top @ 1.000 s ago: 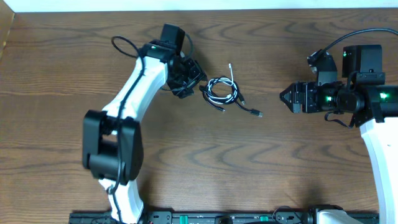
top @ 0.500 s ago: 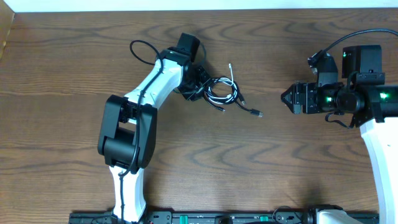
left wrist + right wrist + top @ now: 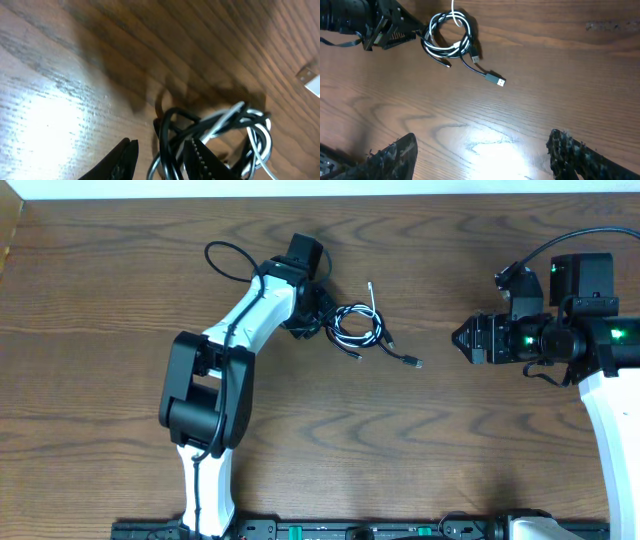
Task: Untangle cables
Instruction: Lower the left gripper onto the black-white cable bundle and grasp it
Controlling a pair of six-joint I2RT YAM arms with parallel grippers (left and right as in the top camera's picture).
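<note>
The black and white cables (image 3: 357, 327) lie coiled together on the wooden table, with a white plug end (image 3: 371, 286) above the coil and a black plug end (image 3: 413, 362) trailing right. My left gripper (image 3: 318, 320) is at the coil's left edge. In the left wrist view (image 3: 161, 143) its jaws are open with a black strand (image 3: 167, 135) of the coil between them. My right gripper (image 3: 462, 338) is open and empty, well right of the cables. The right wrist view shows the coil (image 3: 449, 35) far ahead of it.
The table's far edge (image 3: 320, 194) runs along the top of the overhead view. The right arm's body and its thick black wire (image 3: 560, 245) are at the far right. A black rail (image 3: 330, 530) lies along the near edge.
My left arm lowered its gripper at the coil's left edge. In the last half second it barely moved. The right arm and cables stayed still.
</note>
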